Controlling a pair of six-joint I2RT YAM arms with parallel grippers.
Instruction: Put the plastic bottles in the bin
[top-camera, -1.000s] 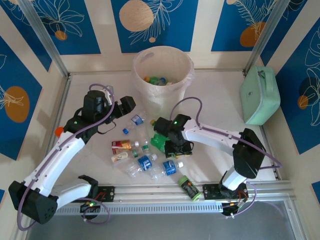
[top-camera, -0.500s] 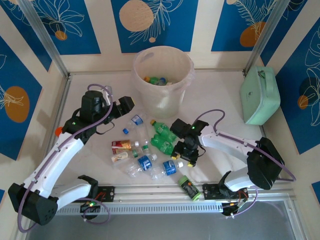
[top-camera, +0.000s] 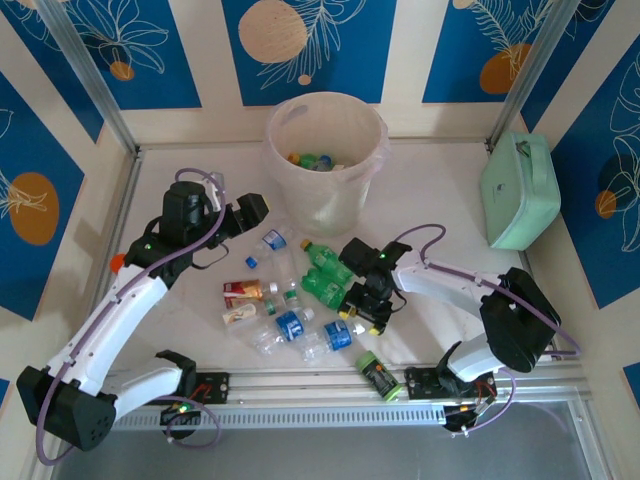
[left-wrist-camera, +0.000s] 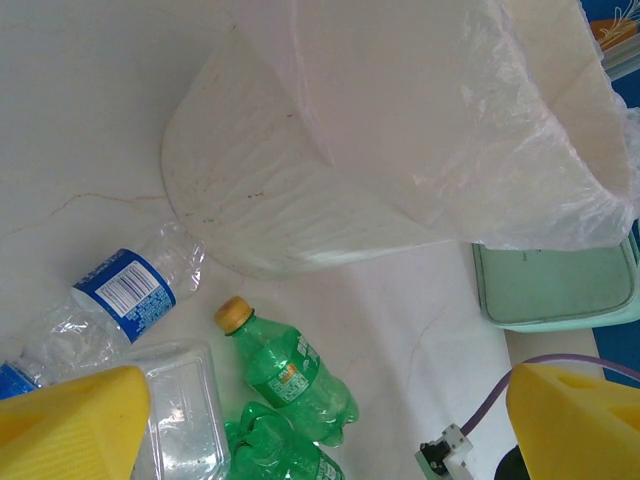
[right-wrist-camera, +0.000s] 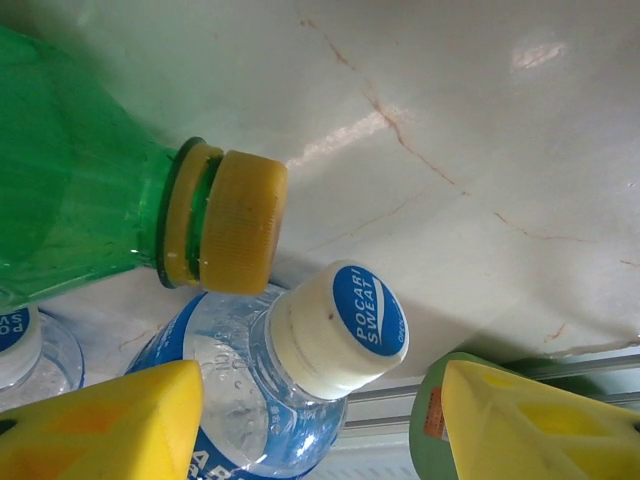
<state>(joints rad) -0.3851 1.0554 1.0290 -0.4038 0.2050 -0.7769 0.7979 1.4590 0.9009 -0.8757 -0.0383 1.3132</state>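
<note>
Your right claw (right-wrist-camera: 315, 420) has been swinging away from the bin (top-camera: 325, 190) and is now straddling, spread, the clear bottle (right-wrist-camera: 240, 400) with a smooth white cap. A green bottle (right-wrist-camera: 70, 190) is lying just beyond, ribbed yellow cap toward it, on the veined desk (right-wrist-camera: 480, 120). Your left claw (left-wrist-camera: 320, 410) is gaping wide, the crinkly bag-lined bin ahead.
</note>
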